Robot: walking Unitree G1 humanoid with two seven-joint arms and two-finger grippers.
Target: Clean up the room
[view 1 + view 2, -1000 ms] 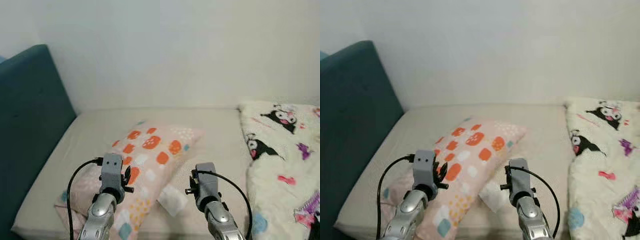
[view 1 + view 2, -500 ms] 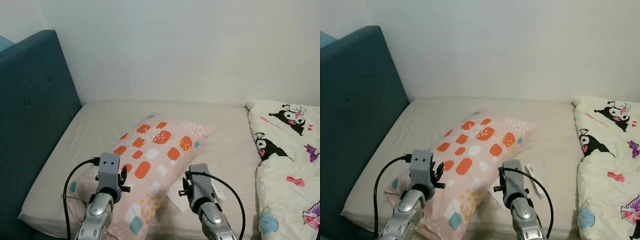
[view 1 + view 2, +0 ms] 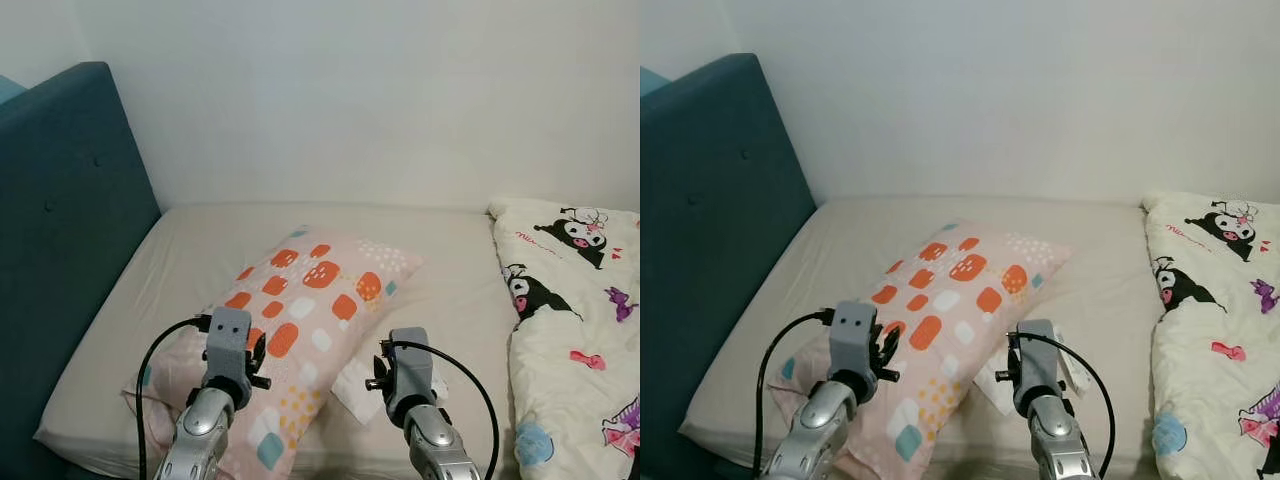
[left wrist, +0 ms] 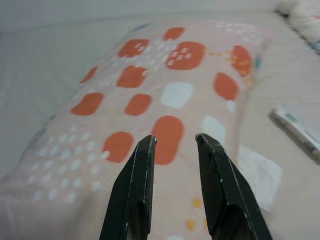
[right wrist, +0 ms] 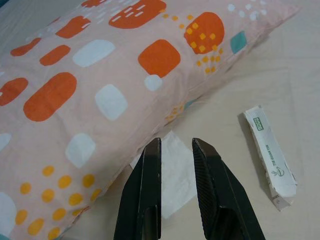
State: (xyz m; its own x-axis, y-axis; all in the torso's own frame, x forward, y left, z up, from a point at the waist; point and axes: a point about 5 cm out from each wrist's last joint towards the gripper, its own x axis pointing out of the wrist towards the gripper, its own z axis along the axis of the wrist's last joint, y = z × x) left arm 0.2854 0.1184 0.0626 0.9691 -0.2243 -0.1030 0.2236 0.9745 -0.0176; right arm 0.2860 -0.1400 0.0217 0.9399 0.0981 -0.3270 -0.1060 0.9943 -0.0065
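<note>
Pillow (image 3: pixel 300 320) lies on beige bed (image 3: pixel 170 270) by teal headboard (image 3: pixel 60 240); both grippers' fingers parted, grasping nothing.

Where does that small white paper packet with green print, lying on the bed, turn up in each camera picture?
Left eye: the packet peeks out beside the right wrist.
Right eye: the same, by the wrist.
Left wrist: at the picture's edge.
Right wrist: clear, beyond the fingers.
Shared landmark: the spotted pillow.

The pillow (image 3: pixel 305 310) is pale pink with orange, white and teal patches. The headboard (image 3: pixel 60 230) is teal, the sheet (image 3: pixel 200 250) beige, the blanket (image 3: pixel 580 310) cream with black cartoon figures.
</note>
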